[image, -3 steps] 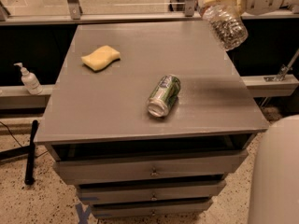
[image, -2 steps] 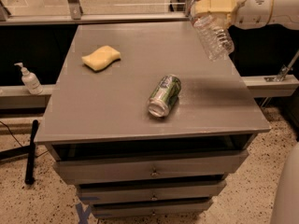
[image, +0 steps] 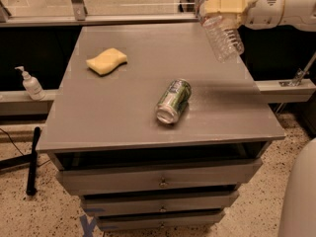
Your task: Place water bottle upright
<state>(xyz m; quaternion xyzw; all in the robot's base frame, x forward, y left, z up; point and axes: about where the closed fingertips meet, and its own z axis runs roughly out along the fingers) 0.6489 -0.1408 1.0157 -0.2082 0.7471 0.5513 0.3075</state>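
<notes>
The clear ribbed water bottle [image: 221, 28] hangs in the air above the far right part of the grey table [image: 123, 112]. It is tilted, neck up toward the left and base down toward the right. My gripper [image: 222, 6] comes in from the right on a white arm and is shut on the bottle's upper part with cream-coloured fingers [image: 228, 5]. The bottle's cap is hidden at the top edge of the view.
A green and silver can [image: 173, 101] lies on its side near the table's middle right. A yellow sponge [image: 106, 61] rests at the far left. A white pump bottle [image: 30, 83] stands on a ledge left of the table. Drawers sit below the tabletop.
The arm has carried the bottle leftward and slightly lower over the table's far right part. The bottle stands a little steeper than before. Can and sponge have not moved.
</notes>
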